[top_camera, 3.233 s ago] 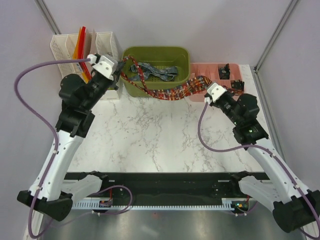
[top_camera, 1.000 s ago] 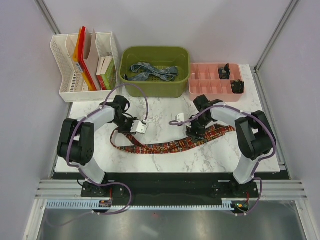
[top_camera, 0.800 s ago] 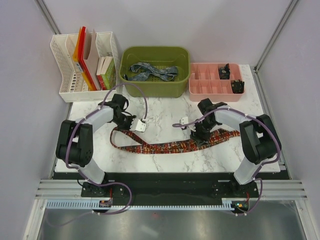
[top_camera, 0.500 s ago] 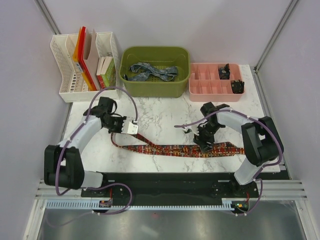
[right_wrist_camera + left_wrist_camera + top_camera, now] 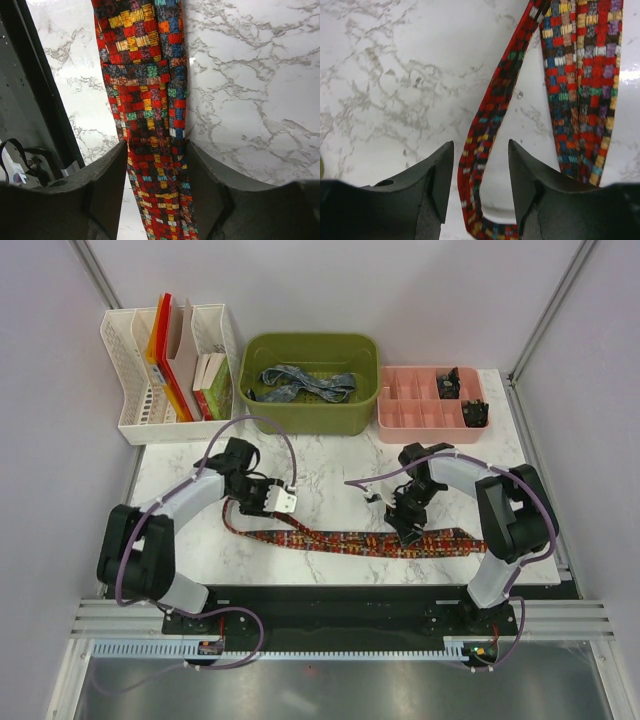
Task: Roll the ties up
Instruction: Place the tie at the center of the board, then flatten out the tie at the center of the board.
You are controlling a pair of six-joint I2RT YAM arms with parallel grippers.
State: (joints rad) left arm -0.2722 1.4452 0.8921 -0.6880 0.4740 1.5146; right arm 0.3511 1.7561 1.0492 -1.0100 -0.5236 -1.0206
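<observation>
Down from the green bin [image 5: 310, 418], where both arms were stretching it in the air a few seconds ago, the red patterned tie [image 5: 340, 539] is now lying along the near part of the marble table [image 5: 330, 470]. It is running almost straight from left to right, flatter and nearer the front edge than a second ago. The left gripper [image 5: 286, 504] is hovering over the tie's left part, where the narrow end is doubling back in a loop. In the left wrist view its fingers [image 5: 437, 185] are standing apart, and the narrow strip is passing between them with bare marble showing on either side, so they are gripping nothing. The right gripper [image 5: 406, 530] is pointing down at the tie right of its middle. In the right wrist view its fingers [image 5: 107, 182] are also standing apart, straddling the broader part, which is lying flat on the marble and reaching from one finger to the other. The blue-grey tie [image 5: 300, 380] is lying crumpled inside the bin, well apart from both grippers. A white file rack [image 5: 125, 365] is standing left of the bin and a pink compartment tray [image 5: 405, 425] right of it.
</observation>
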